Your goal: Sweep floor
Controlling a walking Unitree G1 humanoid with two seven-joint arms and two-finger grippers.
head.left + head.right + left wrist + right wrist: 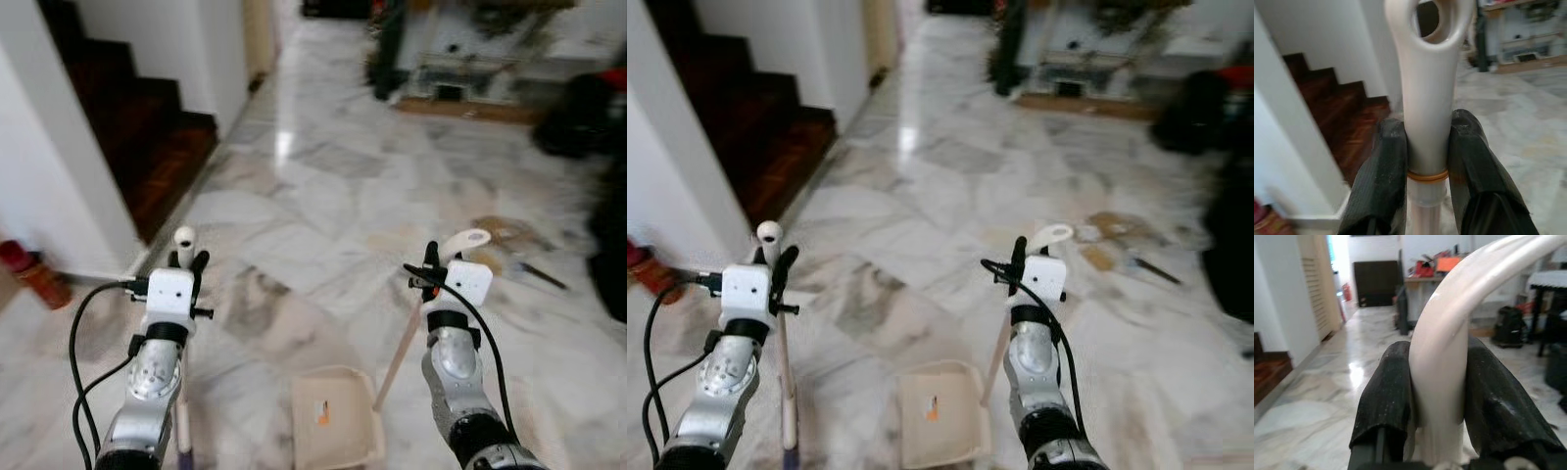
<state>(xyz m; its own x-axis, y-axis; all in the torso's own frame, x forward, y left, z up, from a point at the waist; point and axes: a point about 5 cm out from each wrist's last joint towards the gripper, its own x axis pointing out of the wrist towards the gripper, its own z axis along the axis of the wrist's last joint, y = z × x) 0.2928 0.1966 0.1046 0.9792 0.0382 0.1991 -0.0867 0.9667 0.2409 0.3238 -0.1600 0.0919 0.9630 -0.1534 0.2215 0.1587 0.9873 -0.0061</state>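
Two grips | left gripper (1427, 161) clamps broom handle (1427, 98) | right gripper (1440, 396) clamps dustpan handle (1449, 333)

The room is bright, and a white shine sits on the marble floor (284, 145) near the top middle of the head views. The far top and right side look blurry and smeared. The stairs (147, 137) at upper left are dark.

That marble floor (323, 186) is polished glossy, glare streak upper middle. Stairs (147, 137) upper left look like dark varnished wood. Broom handle (1427, 98) and dustpan handle (1449, 347) are smooth, shiny cream plastic; gripper fingers (1383, 176) are matt, grainy black rubber. Dustpan (333, 416) looks matt beige plastic.
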